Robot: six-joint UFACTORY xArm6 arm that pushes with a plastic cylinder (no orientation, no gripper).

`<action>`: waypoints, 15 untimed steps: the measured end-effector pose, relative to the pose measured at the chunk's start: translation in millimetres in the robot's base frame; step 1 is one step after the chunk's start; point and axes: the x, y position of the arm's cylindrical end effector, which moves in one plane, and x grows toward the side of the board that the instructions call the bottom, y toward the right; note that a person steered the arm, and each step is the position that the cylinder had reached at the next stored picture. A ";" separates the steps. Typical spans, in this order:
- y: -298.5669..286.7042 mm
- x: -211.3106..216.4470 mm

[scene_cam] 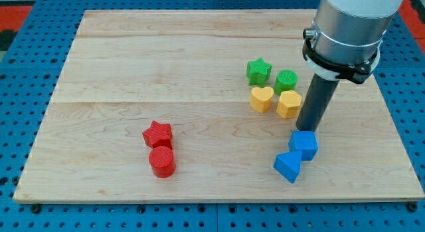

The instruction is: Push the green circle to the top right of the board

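Resting on the pale wooden board [133, 72], my tip [306, 129] holds nothing, touching the blue cube's [304, 145] top edge beside the yellow hexagon block [289, 104]; the green circle block [286, 80] sits just up-left, between the green star [258, 71] and my rod.

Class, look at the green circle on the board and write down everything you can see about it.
The green circle is a short round block with a smooth, plastic-looking surface, lying flat on the wooden board, right of centre. The green star sits close on the view's left; the yellow block sits just below it, apparently touching, with the yellow heart at lower left. My tip rests lower right of it, apart, by the blue blocks.
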 end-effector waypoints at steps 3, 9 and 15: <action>-7.3 -56.4; -37.8 -121.0; 35.3 -186.2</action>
